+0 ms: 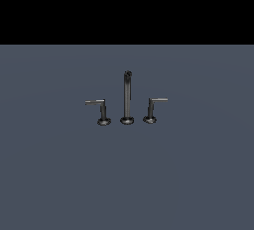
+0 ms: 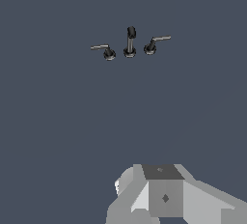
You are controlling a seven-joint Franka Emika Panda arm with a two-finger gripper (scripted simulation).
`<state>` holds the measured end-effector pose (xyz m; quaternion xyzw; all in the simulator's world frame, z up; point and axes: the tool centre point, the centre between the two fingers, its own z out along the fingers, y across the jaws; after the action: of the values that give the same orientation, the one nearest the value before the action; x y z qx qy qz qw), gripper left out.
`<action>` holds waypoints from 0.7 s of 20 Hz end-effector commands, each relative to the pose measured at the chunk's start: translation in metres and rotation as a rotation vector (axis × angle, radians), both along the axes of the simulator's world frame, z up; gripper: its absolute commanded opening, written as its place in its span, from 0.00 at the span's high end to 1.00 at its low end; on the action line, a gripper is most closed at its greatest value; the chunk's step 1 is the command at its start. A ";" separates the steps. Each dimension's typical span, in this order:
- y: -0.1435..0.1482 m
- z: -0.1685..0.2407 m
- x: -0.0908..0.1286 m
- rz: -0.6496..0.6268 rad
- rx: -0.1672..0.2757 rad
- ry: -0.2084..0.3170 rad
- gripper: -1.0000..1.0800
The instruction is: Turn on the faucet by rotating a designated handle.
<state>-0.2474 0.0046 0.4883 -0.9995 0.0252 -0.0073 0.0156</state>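
Gripper (image 2: 166, 196), state unclear, sits well apart from the designated handle (image 2: 155, 43).

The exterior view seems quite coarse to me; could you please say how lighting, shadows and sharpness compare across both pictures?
Exterior view: flat, even light, no cast shadows, a black band on top, the faucet small and pixelated with faint highlights. Wrist view: equally shadowless and soft; the grey robot part along the picture's edge looks blocky, end effector fingers not visible.

A small dark grey metal three-piece faucet (image 1: 127, 100) is standing mid-floor on the flat grey-blue floor (image 1: 127, 184), its right-jutting L-shaped lever handle (image 1: 152, 109) sitting beside the tall spout post (image 1: 127, 95).
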 end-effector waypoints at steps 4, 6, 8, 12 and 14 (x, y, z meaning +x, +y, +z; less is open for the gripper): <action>0.001 -0.002 0.001 -0.006 0.000 0.000 1.00; 0.001 -0.005 0.004 -0.016 0.000 0.000 1.00; 0.003 -0.009 0.008 -0.032 0.000 0.001 1.00; 0.007 -0.022 0.020 -0.080 0.000 0.002 1.00; 0.009 -0.031 0.028 -0.111 0.000 0.003 1.00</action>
<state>-0.2253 0.0118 0.4638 -0.9974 0.0695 -0.0071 0.0151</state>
